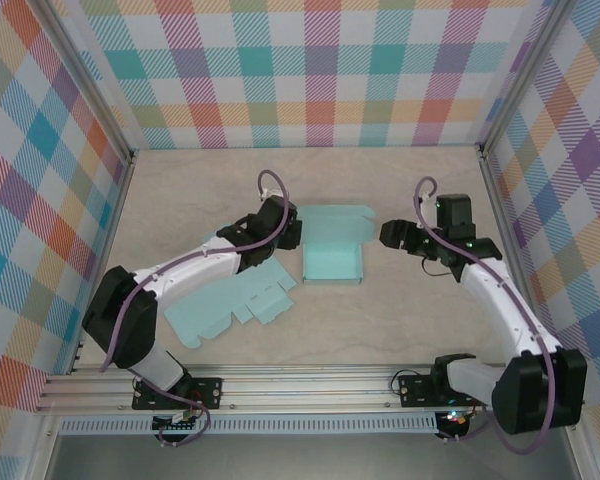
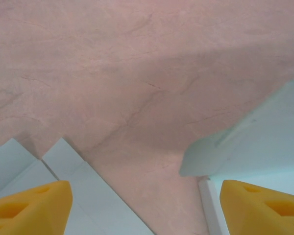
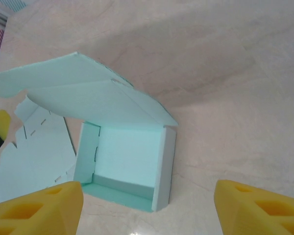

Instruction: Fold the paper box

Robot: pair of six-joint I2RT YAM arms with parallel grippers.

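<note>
Flanking the paper box [image 1: 332,264], left pincer [image 1: 292,236] and right pincer [image 1: 387,236] both gape apart, empty. Risk: one-sided push could slide the box rather than close its lid [image 1: 336,214].

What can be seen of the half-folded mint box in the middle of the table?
The box is thin mint-green cardboard, a shallow rectangular tray with its walls already standing. Its lid is open and rises from the far wall, with side tabs. It rests on the table; the left gripper is close at its left edge, contact unclear.
</note>
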